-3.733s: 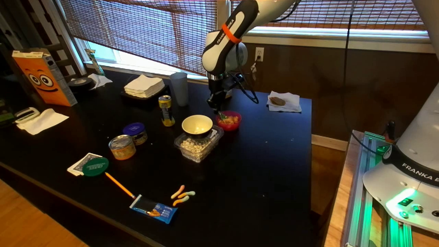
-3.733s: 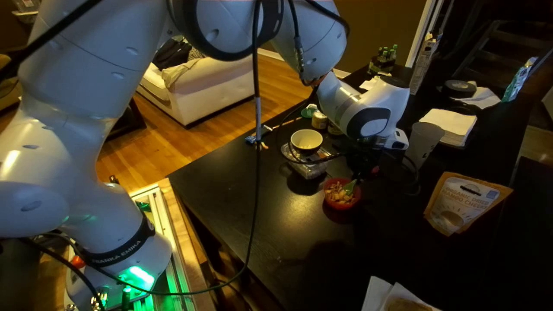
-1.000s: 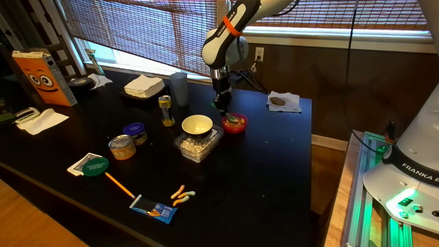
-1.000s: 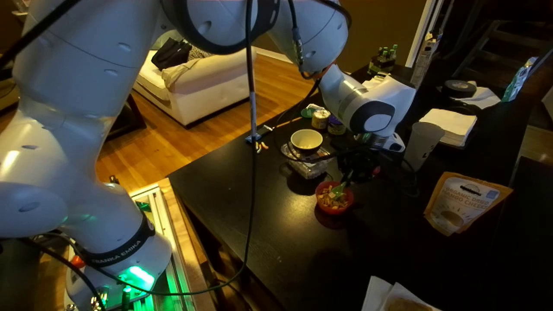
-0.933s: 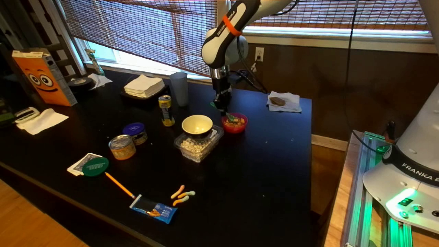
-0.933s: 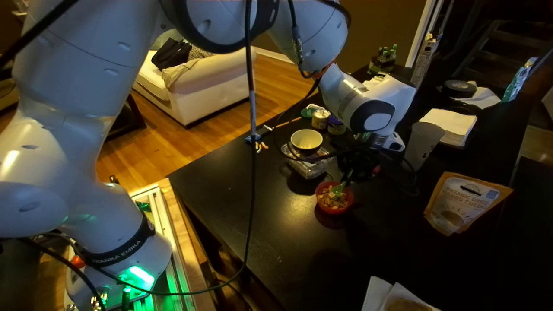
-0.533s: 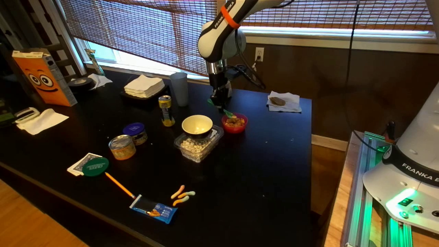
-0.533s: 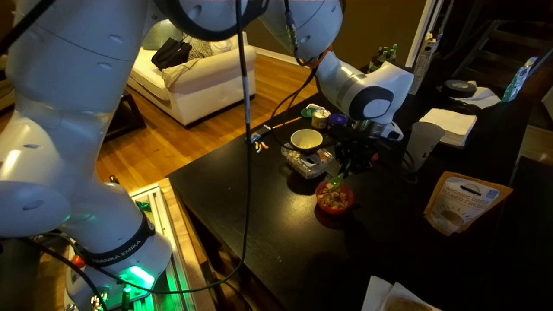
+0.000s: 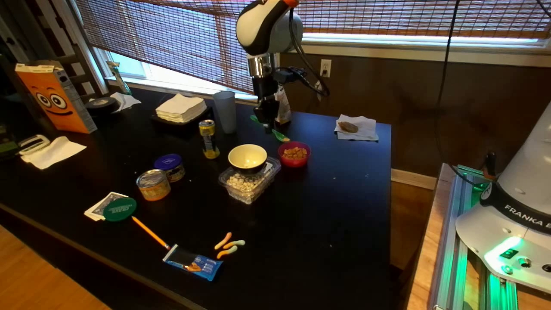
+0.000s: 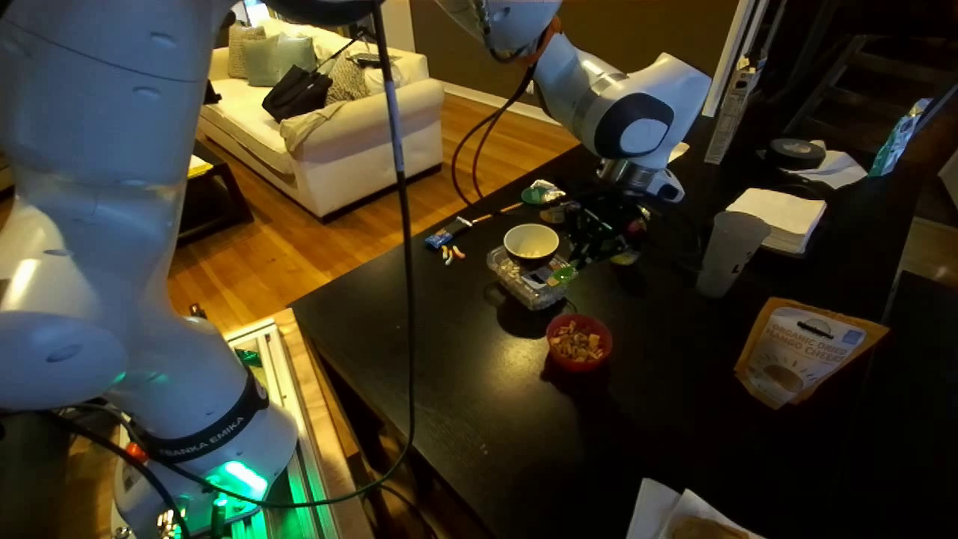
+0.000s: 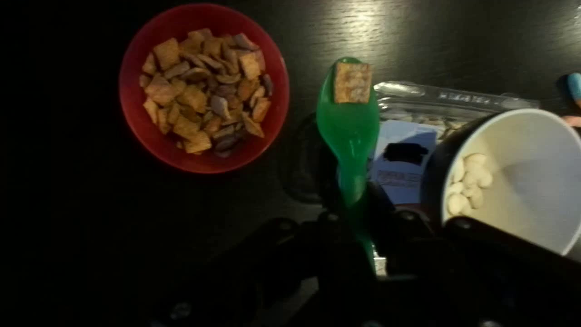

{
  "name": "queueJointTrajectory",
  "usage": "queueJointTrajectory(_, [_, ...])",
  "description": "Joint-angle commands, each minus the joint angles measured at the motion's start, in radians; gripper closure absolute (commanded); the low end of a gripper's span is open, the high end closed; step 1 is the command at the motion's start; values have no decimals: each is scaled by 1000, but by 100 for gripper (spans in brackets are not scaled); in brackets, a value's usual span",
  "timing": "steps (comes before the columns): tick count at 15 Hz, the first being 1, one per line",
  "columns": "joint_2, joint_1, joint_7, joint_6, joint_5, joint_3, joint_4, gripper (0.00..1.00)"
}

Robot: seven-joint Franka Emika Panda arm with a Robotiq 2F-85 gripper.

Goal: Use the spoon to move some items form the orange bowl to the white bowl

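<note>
The gripper [image 11: 356, 210] pinches the green spoon [image 11: 348, 125] along its handle, leaving the scoop free for one cereal square [image 11: 352, 82], perched near the tip. In the wrist view the spoon hangs between the red bowl [image 11: 204, 164], nearer the window [image 9: 165, 76] edge of the tabletop [image 9: 335, 224], and the white bowl [image 11: 531, 204], set on a plastic box [image 11: 458, 96]; the height probably helps clear that rim.

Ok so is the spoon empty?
No, the wrist view shows one square brown piece lying on the spoon, near its tip.
</note>
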Motion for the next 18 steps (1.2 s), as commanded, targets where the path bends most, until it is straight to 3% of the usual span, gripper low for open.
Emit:
queueJointTrajectory(1, [-37,10,-13,-57,86,22,-17,95])
queueJointTrajectory(8, [-31,29,-2,-92,227,50,14,95])
queueJointTrajectory(18, [20,-4,-31,-67,449,62,78,95])
